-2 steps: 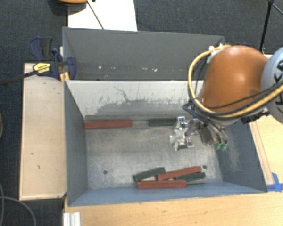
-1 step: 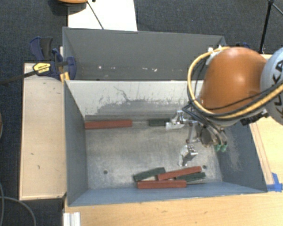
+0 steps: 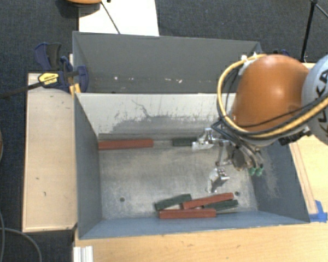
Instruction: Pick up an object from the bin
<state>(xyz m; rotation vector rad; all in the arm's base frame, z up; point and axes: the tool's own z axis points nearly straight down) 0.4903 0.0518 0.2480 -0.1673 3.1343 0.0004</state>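
My gripper (image 3: pixel 216 184) hangs low in the right half of the bin, just above and behind a small pile at the front wall. Nearest to it there is a red-brown stick (image 3: pixel 209 201) lying at a slant, with a dark green stick (image 3: pixel 226 205) beside it on the right. Another dark green stick (image 3: pixel 171 202) lies to the left, and a second red-brown stick (image 3: pixel 187 214) lies flat against the front wall. I see nothing held in the gripper.
A long red-brown stick (image 3: pixel 126 143) lies along the back wall at the left, with a short dark green piece (image 3: pixel 181 142) to its right. The arm's orange dome and cables overhang the bin's right back corner. The middle of the floor's left half is bare.
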